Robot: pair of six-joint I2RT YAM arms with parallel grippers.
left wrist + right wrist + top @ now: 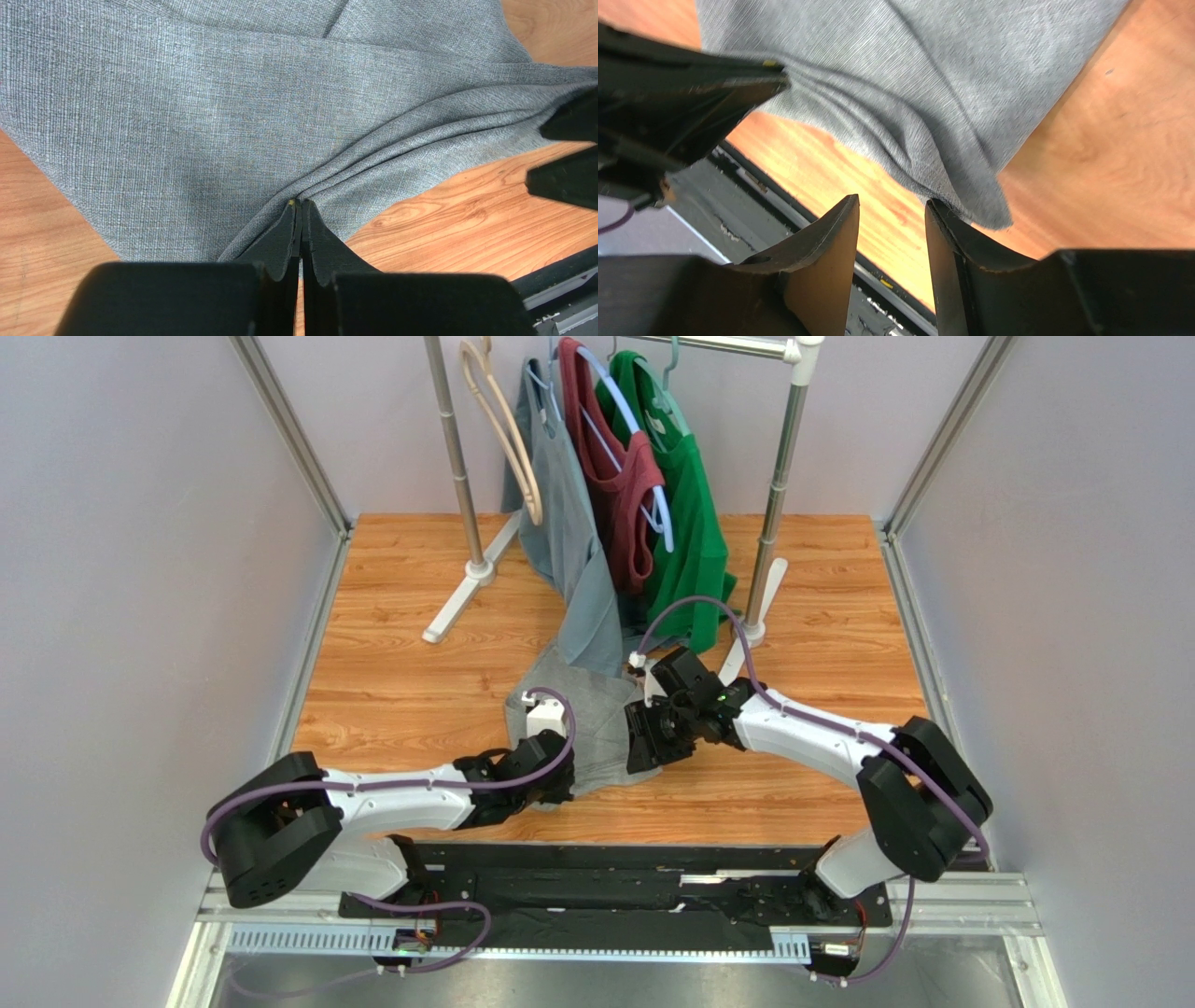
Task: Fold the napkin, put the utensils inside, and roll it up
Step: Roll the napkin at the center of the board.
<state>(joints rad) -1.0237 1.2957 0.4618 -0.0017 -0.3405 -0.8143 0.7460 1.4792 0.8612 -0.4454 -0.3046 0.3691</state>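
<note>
The grey napkin [586, 717] lies rumpled on the wooden table between my two grippers. My left gripper [302, 204] is shut on the napkin's [210, 119] near edge, and creases fan out from its tips. In the top view the left gripper [556, 773] sits at the cloth's near left. My right gripper [892, 205] is open with only bare table showing between its fingers. A corner of the napkin [934, 105] hangs just beyond its right finger [948, 252]. From above, the right gripper [654, 738] is at the cloth's right edge. The utensils are out of view.
A clothes rack [774, 504] stands at the back with a grey shirt [564, 518], a maroon top [617, 490], a green shirt [687, 504] and an empty beige hanger [508, 434]. The grey shirt's hem droops close to the napkin. A black base plate [617, 875] runs along the near edge.
</note>
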